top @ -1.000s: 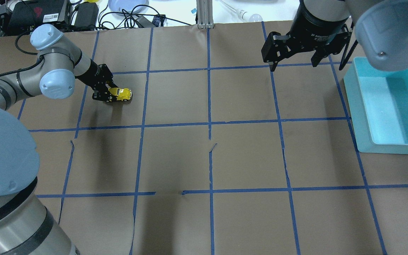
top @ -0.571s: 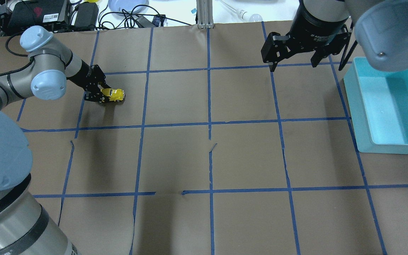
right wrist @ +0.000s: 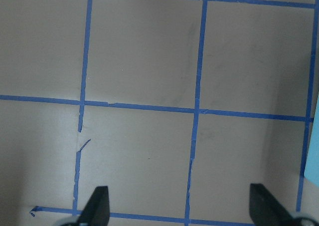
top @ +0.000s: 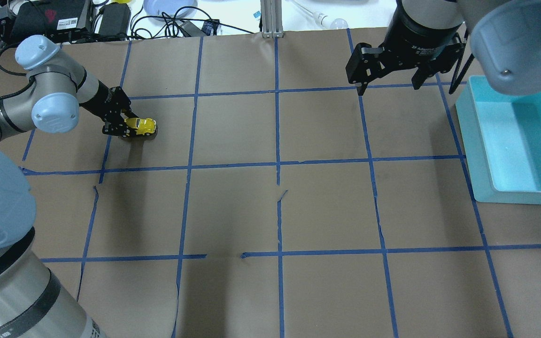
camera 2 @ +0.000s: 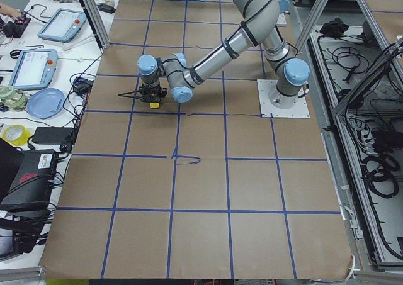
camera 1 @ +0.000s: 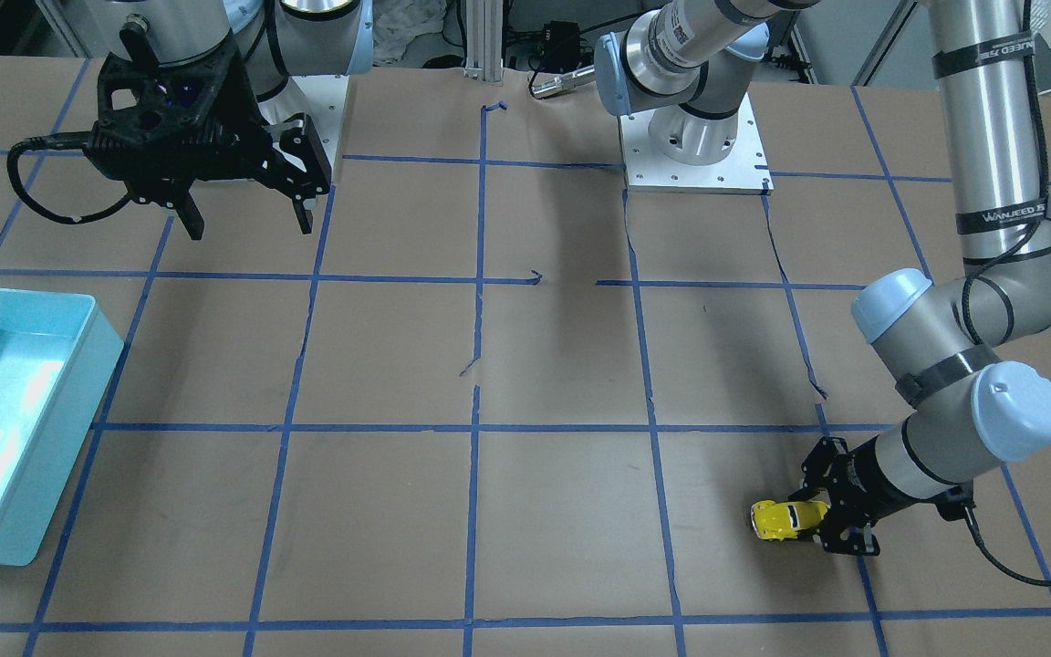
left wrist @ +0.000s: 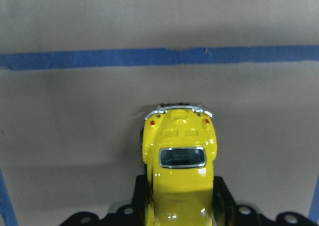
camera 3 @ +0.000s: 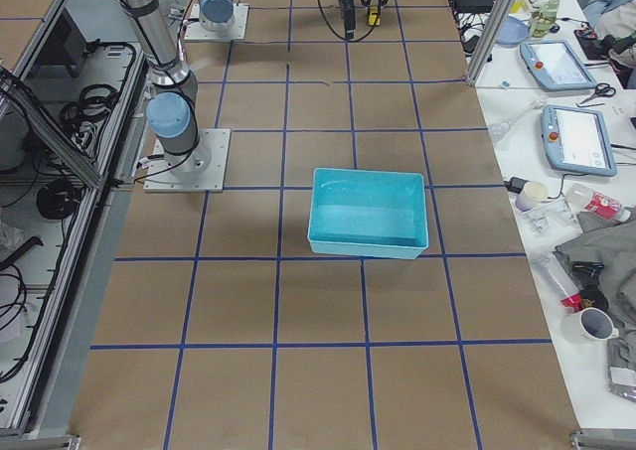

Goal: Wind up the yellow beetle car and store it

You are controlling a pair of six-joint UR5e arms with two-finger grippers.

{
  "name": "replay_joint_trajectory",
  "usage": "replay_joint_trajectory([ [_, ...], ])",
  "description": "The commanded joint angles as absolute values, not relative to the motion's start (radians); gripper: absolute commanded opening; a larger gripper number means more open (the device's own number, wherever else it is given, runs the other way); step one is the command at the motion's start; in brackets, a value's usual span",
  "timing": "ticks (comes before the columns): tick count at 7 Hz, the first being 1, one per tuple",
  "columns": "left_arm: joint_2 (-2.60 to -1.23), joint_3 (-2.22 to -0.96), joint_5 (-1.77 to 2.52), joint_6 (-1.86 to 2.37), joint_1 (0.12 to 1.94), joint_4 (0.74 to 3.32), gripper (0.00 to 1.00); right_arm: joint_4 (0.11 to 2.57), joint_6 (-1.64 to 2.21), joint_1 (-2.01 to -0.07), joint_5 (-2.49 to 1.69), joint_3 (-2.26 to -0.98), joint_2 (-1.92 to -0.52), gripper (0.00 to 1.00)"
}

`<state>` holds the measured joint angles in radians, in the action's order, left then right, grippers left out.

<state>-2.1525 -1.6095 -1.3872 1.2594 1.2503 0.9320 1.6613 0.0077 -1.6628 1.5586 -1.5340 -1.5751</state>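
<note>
The yellow beetle car [top: 141, 125] rests on the brown paper at the far left of the table. My left gripper [top: 127, 126] is shut on its end and holds it low on the surface. The car also shows in the front-facing view [camera 1: 786, 519] and fills the left wrist view [left wrist: 179, 156], between the fingers. My right gripper [top: 389, 80] hangs open and empty above the table at the far right, next to the teal bin [top: 514, 141]. Its two fingertips [right wrist: 98, 206] stand wide apart in the right wrist view.
The teal bin [camera 1: 5, 411] is empty and stands on the table's right side. Blue tape lines [top: 277, 164] grid the brown paper. Cables, a plate and boxes [top: 111, 14] lie beyond the far edge.
My left gripper has drawn the yellow car leftwards along the table, away from the centre. The right arm has not moved.
</note>
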Motion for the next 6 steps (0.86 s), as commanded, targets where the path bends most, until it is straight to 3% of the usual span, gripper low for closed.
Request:
replay_joint_trajectory([
  [1, -2.131, -1.617, -1.436, 1.278, 1.27, 0.937, 1.0, 1.661, 0.008, -1.663, 1.559, -1.534, -1.575, 1.0],
  [3, -2.061, -1.611, -1.477, 1.209, 1.299, 0.981, 0.98, 1.661, 0.008, -1.663, 1.559, -1.534, -1.575, 1.0],
  [6, -1.901, -1.588, -1.512, 0.685, 1.319, 1.089, 1.0, 1.66, 0.008, -1.663, 1.559, -1.534, -1.575, 1.0],
])
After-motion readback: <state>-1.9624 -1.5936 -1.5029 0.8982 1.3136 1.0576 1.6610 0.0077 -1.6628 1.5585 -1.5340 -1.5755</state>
